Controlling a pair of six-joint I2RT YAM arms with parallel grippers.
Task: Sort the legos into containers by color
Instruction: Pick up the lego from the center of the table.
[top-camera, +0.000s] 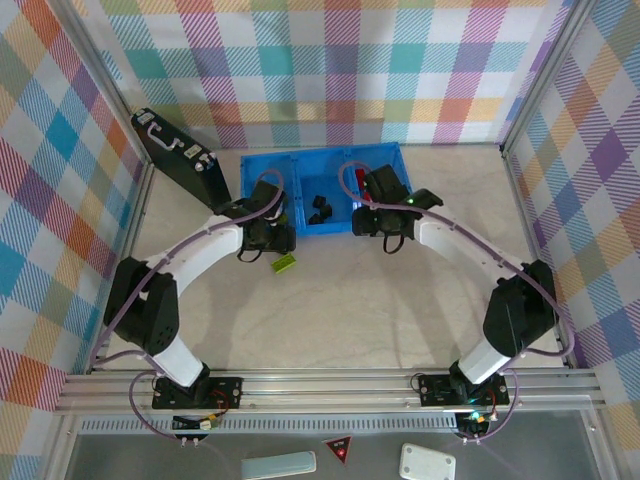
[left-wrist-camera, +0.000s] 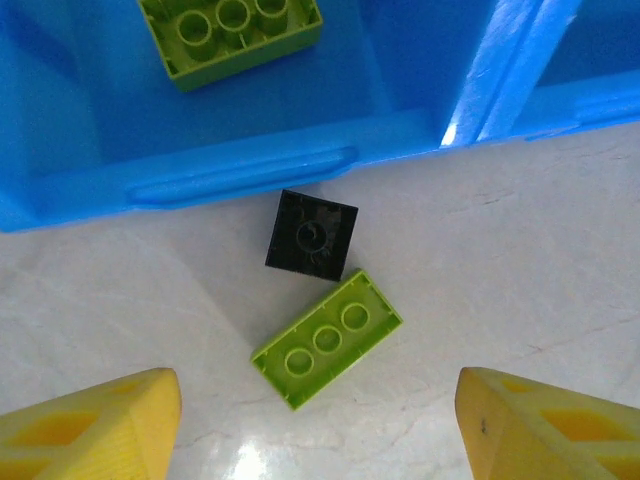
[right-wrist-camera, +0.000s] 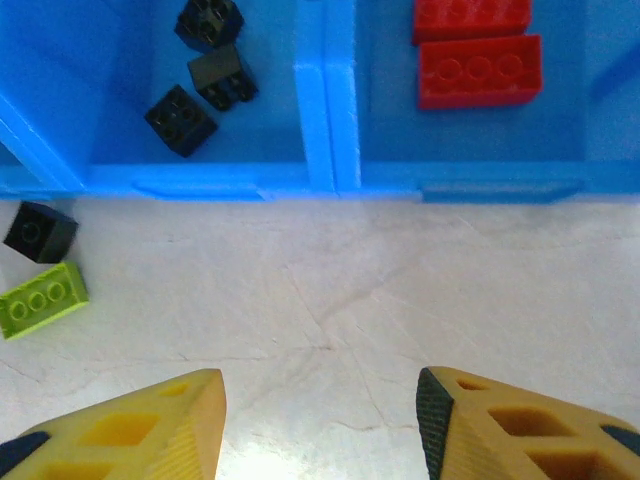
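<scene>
bricks outside tray (right-wrist-camera: 320, 180): one black (left-wrist-camera: 312, 235), one green (left-wrist-camera: 327, 338); inside: three black (right-wrist-camera: 182, 120), two red (right-wrist-camera: 480, 70), one green (left-wrist-camera: 232, 30); jaws apart

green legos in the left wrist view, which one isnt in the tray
The lime-green brick on the table, beside the black cube just outside the blue tray. The other green brick sits inside a tray compartment.

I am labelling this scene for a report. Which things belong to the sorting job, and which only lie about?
Job: blue tray, loose green brick, loose black brick, sorted black bricks, sorted red bricks, sorted green brick.
Lying about: black briefcase, white oblong piece, white square piece.
</scene>
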